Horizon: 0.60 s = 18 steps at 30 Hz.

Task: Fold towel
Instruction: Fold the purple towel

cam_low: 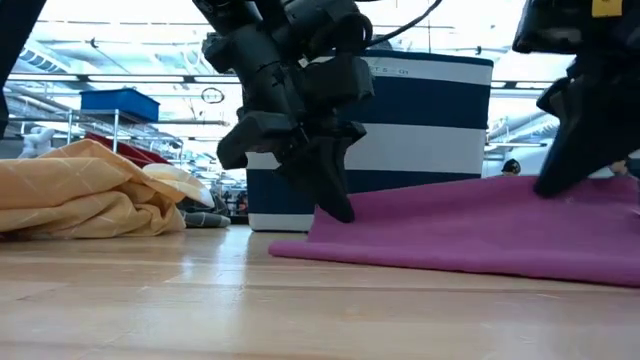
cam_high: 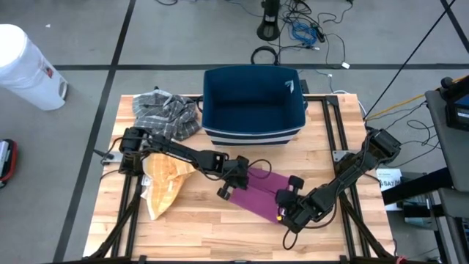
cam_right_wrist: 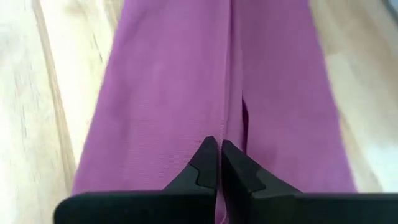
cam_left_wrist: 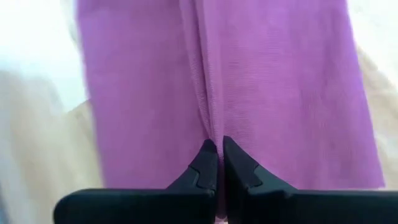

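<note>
On the wooden counter (cam_high: pixel 220 220), a ribbed purple towel (cam_high: pixel 260 192) is partly lifted near the middle; the right pincer (cam_right_wrist: pixel 219 163) grasps its near end, the left pincer (cam_left_wrist: pixel 219 163) its far-left end. Left lies a crumpled yellow cloth (cam_high: pixel 165 180). Farther back stands a navy bin (cam_high: pixel 253 104), beside a plaid cloth (cam_high: pixel 165 111).

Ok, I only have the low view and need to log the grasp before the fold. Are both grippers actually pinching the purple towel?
Observer: Yes. The left wrist view shows the left gripper shut on a ridge of the purple towel.
Operator: And the right one?
Observer: The right gripper is shut on the towel's edge too, at the opposite end in the high view.
Operator: Anything else on the table that I cannot see?
Observer: A grey plaid cloth lies at the far left corner, beside the blue bin.
</note>
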Each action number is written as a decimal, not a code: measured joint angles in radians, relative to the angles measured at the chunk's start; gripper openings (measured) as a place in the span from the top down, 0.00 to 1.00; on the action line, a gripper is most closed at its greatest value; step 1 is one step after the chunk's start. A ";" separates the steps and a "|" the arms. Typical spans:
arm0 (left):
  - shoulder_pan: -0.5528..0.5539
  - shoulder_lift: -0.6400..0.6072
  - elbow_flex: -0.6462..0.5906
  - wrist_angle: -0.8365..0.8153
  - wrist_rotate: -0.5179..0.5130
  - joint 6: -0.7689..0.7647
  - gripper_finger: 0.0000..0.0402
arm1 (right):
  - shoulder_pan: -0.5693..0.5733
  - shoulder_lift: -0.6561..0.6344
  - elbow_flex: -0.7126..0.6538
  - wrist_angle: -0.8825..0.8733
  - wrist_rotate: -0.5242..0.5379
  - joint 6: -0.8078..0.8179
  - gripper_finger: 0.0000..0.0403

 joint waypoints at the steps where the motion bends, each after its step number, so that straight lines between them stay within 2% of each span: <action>1: 0.001 -0.002 0.000 0.000 -0.016 0.001 0.99 | -0.004 -0.003 0.000 -0.011 0.009 -0.006 1.00; 10: 0.002 -0.061 -0.001 -0.008 -0.129 0.003 0.99 | -0.014 -0.062 0.000 -0.070 0.096 -0.070 1.00; 18: 0.004 -0.176 -0.001 -0.008 -0.217 0.050 0.99 | -0.017 -0.165 0.000 -0.157 0.141 -0.121 1.00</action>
